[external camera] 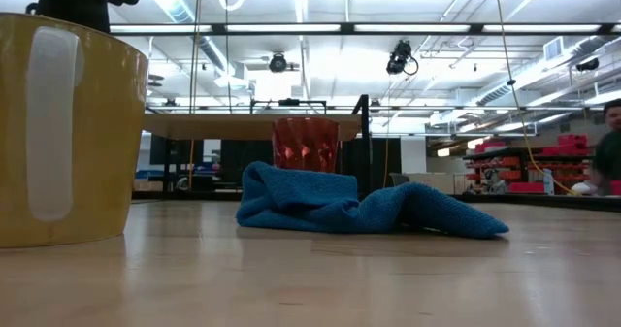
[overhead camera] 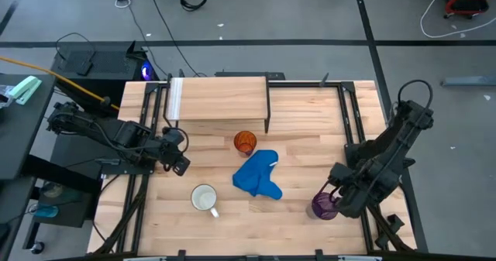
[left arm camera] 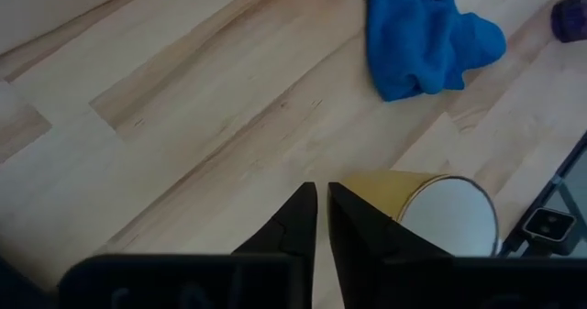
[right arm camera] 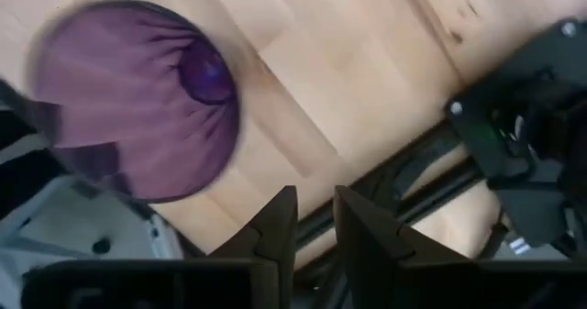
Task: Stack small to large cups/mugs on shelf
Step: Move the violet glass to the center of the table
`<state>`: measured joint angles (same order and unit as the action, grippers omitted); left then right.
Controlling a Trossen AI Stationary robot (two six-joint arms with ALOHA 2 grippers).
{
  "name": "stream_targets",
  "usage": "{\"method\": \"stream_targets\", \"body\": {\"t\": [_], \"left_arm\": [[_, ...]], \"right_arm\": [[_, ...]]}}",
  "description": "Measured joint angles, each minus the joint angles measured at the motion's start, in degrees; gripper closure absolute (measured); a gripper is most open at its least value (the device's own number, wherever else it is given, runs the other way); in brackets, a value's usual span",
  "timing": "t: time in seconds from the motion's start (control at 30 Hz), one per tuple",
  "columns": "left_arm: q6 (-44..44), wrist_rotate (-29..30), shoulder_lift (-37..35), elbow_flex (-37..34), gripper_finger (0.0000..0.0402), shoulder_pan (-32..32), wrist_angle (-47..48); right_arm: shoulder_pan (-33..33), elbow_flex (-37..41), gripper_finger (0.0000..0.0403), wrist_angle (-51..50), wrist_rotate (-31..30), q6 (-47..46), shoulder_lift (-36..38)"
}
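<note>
The shelf [overhead camera: 217, 98] stands at the table's far side, nothing on its top. The small orange cup [overhead camera: 245, 142] stands upright on the table just in front of it. The mug [overhead camera: 204, 198], white inside and yellowish outside [external camera: 68, 133], stands upright near the front edge. The purple tumbler [overhead camera: 324, 206] stands at the front right. My left gripper [overhead camera: 180, 166] hovers shut above the table, left of and beyond the mug [left arm camera: 449, 219]. My right gripper [right arm camera: 316, 219] points down beside the tumbler [right arm camera: 138, 98], open a little, with nothing between its fingers.
A crumpled blue cloth [overhead camera: 257, 176] lies mid-table between the orange cup, the mug and the tumbler. Black frame rails [overhead camera: 355, 129] run along the table's left and right sides. A person [external camera: 611, 152] shows far off in the room.
</note>
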<state>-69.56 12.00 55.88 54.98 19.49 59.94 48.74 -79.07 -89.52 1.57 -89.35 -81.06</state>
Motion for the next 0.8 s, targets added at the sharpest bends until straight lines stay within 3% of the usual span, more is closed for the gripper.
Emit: {"method": "stream_targets", "body": {"t": [0.2, 0.8], "left_arm": [[0.0, 0.0, 0.0, 0.0, 0.0358, 0.0, -1.4], [0.2, 0.0, 0.0, 0.0, 0.0354, 0.0, -1.4]], "right_arm": [[0.6, 3.2, 0.0311, 8.9, -2.0, -1.4, 2.7], [-2.5, 3.5, 0.0284, 10.0, -3.3, 2.0, 0.9]]}}
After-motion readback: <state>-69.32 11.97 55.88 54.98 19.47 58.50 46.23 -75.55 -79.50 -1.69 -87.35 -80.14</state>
